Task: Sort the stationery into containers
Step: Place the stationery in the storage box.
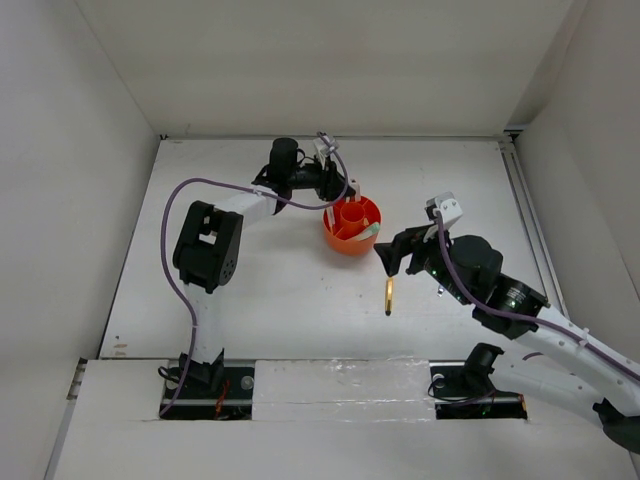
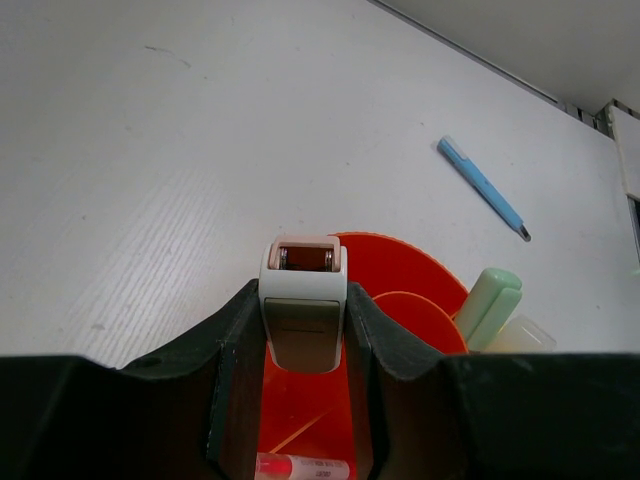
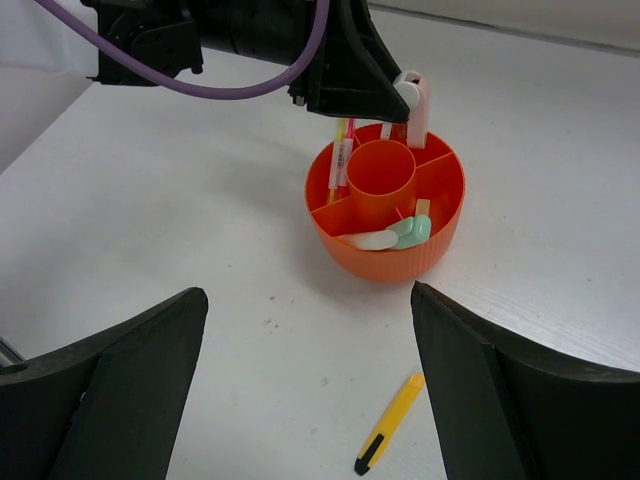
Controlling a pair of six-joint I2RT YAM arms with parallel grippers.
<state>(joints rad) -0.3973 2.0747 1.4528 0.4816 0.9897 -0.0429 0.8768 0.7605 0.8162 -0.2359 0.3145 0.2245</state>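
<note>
The left arm [image 1: 205,245] is stretched to the upper middle of the top view, w/ the wrist held nearly level at the far rim of the organiser [image 3: 440,235]. The left gripper [image 2: 303,300] is closed narrow on the stapler [image 2: 303,320], which is held upright over the far side of the organiser. The right arm [image 1: 490,285] is bent at the lower right. The right gripper [image 3: 308,300] is spread wide w/ nothing betw. the fingers, just right of the organiser in the top view.

Counted: 1 organiser, 1 stapler, 2 markers, 2 pens, 1 utility knife, 1 pencil, 1 block.

In the organiser:
- A pale marker [image 3: 368,240] and a green marker [image 3: 412,232] are laid in the near compartment.
- A pink pen [image 3: 347,165] and a pencil [image 3: 338,150] are stood in the left compartment.
- A tan block [image 3: 422,207] is seen just beside the green marker; the compartment cannot be told.

On the table [image 1: 250,300]:
- A yellow utility knife [image 3: 390,437] lies at the bottom centre of the right wrist view.
- A blue pen [image 2: 482,186] lies at the upper right of the left wrist view, apart from the organiser.
</note>
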